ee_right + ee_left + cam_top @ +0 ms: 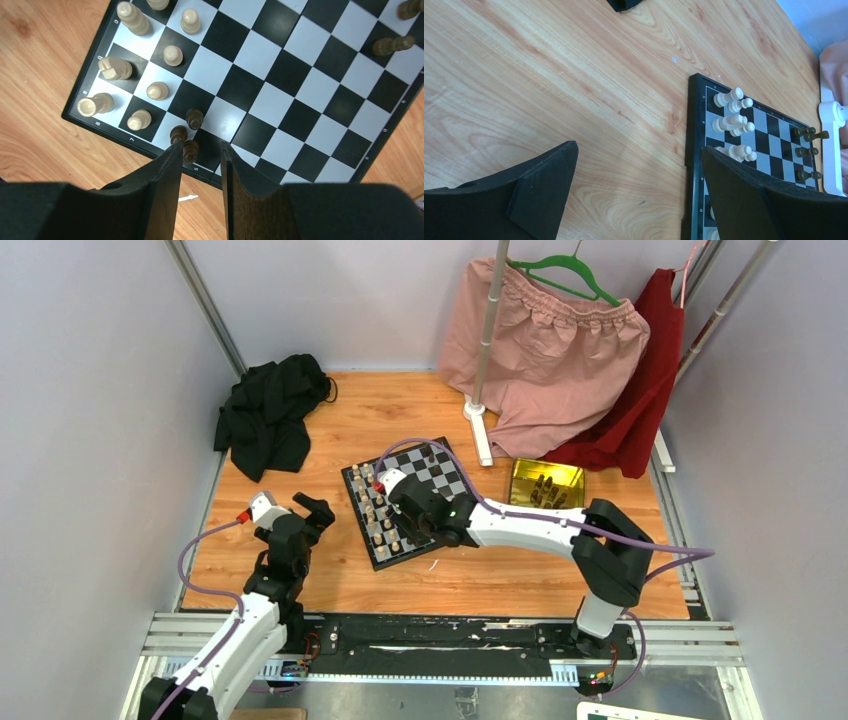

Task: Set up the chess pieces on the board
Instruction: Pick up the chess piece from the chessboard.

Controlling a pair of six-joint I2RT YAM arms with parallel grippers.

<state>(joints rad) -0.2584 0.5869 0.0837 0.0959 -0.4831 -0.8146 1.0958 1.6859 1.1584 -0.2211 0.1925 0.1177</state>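
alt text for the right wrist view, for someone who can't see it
The right gripper, partly closed, hangs over a chessboard's edge with three dark pieces clustered beside it. Cream pieces stand in two rows along one side of the board, two dark ones at the opposite side.

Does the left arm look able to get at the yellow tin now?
Probably not: the yellow tin lies beyond the board, and the right arm stretches across between it and the left gripper.
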